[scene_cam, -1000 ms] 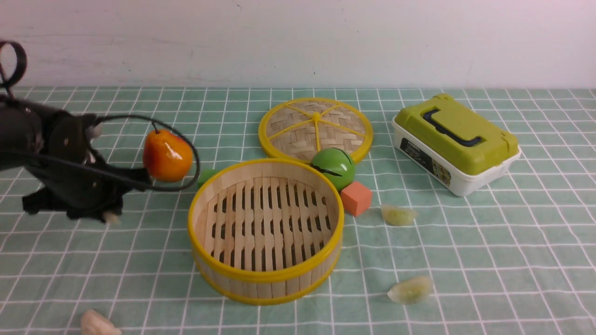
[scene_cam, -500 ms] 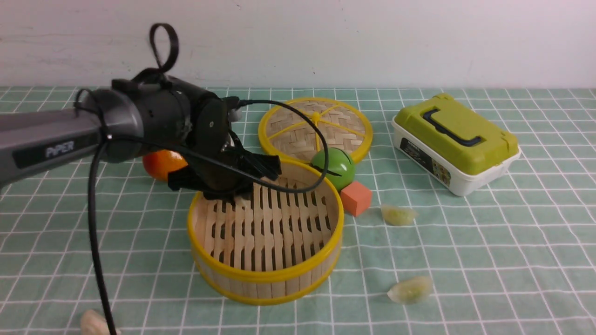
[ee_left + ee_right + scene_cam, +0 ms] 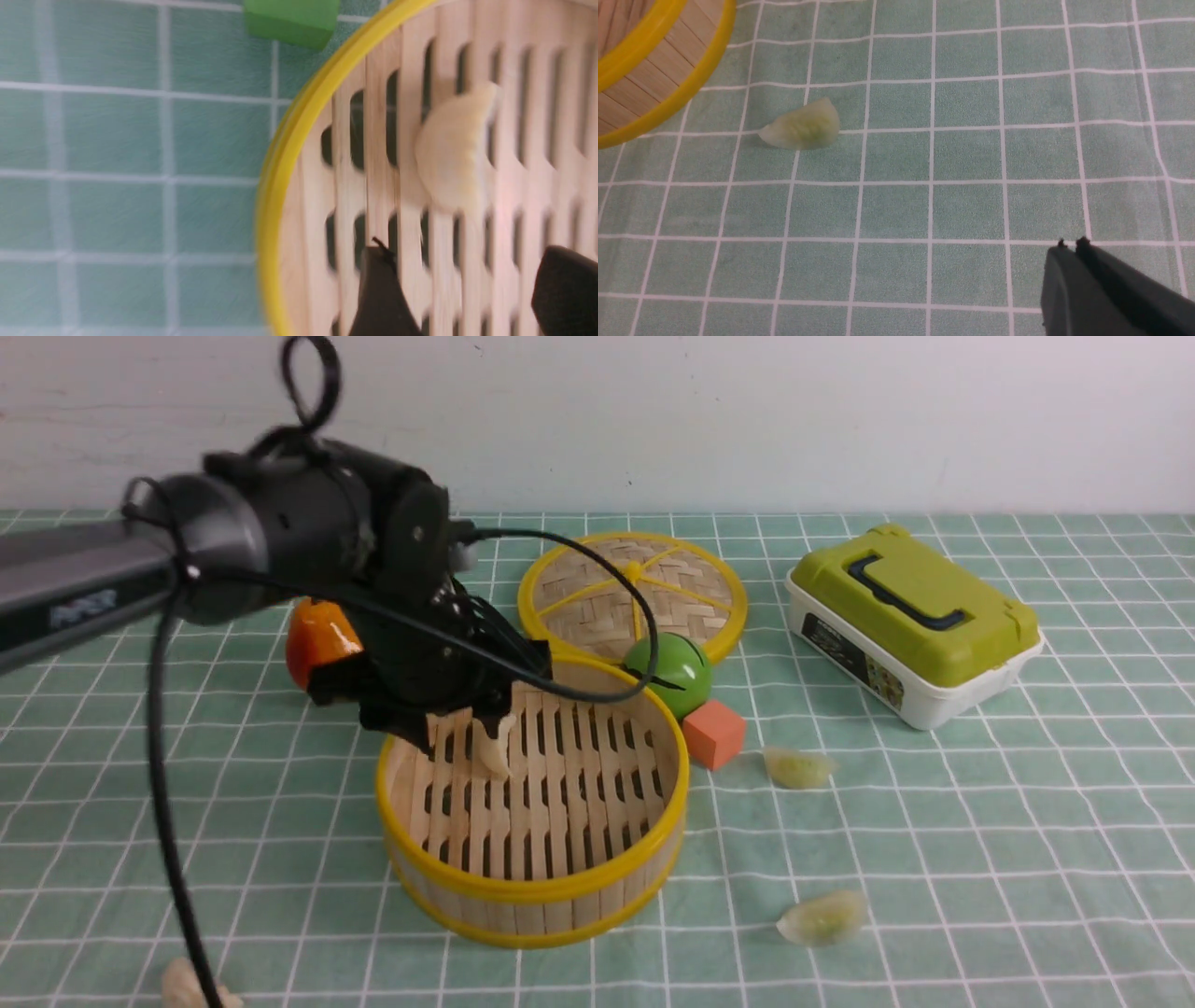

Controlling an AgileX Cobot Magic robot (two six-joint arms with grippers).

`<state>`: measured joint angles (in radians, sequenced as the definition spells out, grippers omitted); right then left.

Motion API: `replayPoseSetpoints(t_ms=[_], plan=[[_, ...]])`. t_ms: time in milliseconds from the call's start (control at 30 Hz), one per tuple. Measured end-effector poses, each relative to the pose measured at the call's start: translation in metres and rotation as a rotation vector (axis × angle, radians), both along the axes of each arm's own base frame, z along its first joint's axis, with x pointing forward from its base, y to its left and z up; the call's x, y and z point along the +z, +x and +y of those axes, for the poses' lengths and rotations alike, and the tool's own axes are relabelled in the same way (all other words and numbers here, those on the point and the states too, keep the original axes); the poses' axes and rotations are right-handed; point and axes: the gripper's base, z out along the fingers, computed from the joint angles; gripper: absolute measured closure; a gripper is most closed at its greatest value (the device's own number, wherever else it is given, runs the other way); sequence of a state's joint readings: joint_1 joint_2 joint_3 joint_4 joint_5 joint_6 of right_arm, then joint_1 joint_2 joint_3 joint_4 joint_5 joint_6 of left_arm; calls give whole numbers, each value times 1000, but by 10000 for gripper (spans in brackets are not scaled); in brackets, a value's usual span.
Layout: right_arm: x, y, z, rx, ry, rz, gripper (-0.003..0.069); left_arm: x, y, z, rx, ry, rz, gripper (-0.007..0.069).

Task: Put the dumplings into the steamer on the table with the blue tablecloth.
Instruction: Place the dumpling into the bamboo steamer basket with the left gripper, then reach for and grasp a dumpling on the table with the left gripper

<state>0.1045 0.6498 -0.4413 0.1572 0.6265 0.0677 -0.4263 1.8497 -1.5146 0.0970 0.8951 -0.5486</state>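
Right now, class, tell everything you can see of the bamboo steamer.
The steamer is a round basket of light wood: upright slatted wall, yellow rims top and bottom, floor of slats with dark gaps. It stands on the checked cloth. The open left gripper hangs over it, a whitish dumpling beyond its fingertips.

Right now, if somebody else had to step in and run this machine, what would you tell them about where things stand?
Grip: the left fingers are open above the steamer and hold nothing. The right fingers are shut and empty, over the tablecloth.
Done: one white dumpling is inside the steamer, clear of the fingers.
Left: three dumplings lie on the cloth. One green dumpling is beside the orange block. A second green dumpling is nearer the robot, right of the steamer. A second white dumpling is at the near left.
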Motion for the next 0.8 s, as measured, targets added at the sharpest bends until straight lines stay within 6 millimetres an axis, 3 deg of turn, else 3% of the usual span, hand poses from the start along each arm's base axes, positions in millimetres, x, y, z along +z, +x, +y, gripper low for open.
replayPoseSetpoints(t_ms=[100,167,200,267,400,600,800], plan=[[0,0,0,0,0,0,638,35,-34,20,-6,36,-46,214],[0,0,0,0,1,0,638,35,-61,36,32,60,-50,223],[0,0,0,0,1,0,638,31,-62,36,37,67,-41,224],[0,0,0,0,1,0,636,13,-93,55,133,65,-49,230],[0,0,0,0,1,0,636,-35,-130,76,332,14,-58,230],[0,0,0,0,3,6,636,-63,-133,82,495,4,-49,227],[0,-1,2,18,2,8,636,-85,-129,83,533,85,19,215]])
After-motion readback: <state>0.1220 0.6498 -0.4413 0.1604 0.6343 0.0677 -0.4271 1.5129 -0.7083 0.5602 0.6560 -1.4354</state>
